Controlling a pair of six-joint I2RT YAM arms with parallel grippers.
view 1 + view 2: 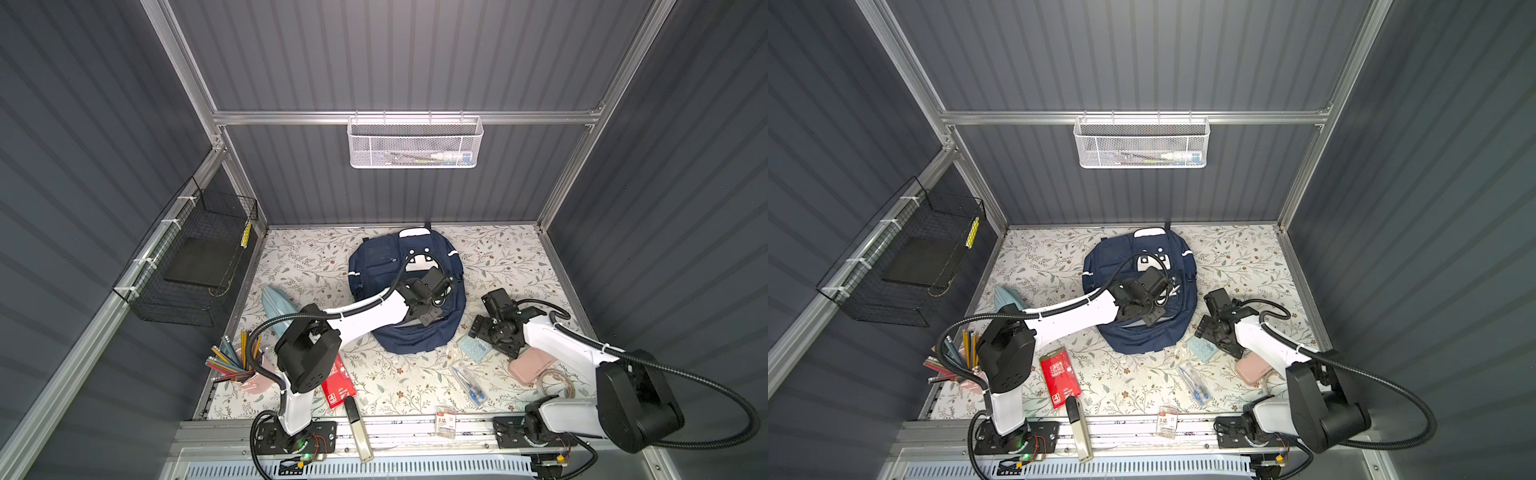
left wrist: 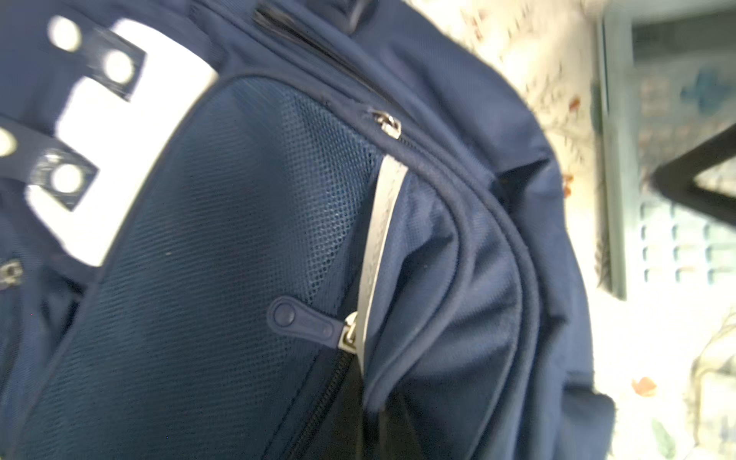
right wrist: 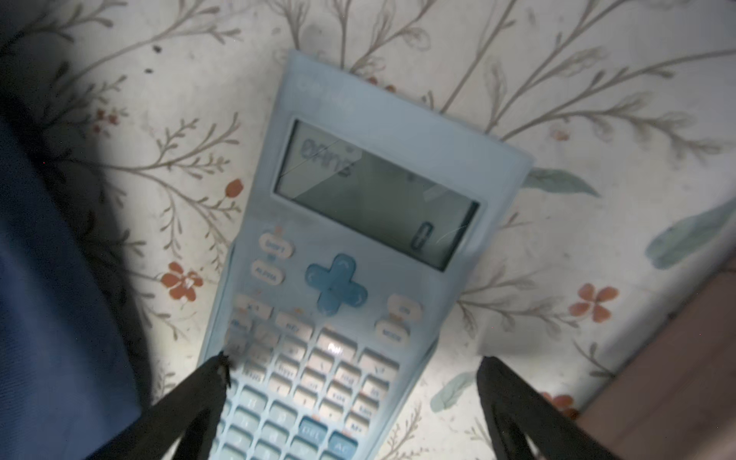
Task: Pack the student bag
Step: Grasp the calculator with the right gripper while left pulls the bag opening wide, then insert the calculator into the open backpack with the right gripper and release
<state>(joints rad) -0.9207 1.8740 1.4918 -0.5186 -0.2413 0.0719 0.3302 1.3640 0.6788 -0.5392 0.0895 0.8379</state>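
The student bag [image 1: 374, 266] [image 1: 1113, 266], navy with a white dotted patch, lies flat at the back middle of the floral table in both top views. My left gripper [image 1: 428, 319] [image 1: 1152, 319] is down on the bag's front part, shut; what it pinches is hidden. The left wrist view shows the bag's mesh pocket [image 2: 219, 259], a grey stripe [image 2: 382, 239] and a zip pull [image 2: 302, 318] lying free. My right gripper [image 1: 476, 330] [image 3: 350, 398] stands open over a light-blue calculator [image 1: 473, 348] [image 3: 358, 239] just right of the bag.
A pink case [image 1: 530, 365] lies under the right arm. A clear bag of pens [image 1: 467, 382], a red packet [image 1: 338, 382], a cup of pencils [image 1: 243, 365] and a light-blue pouch [image 1: 276, 305] lie around. A white mesh basket [image 1: 415, 143] and black wire basket [image 1: 191, 262] hang on the walls.
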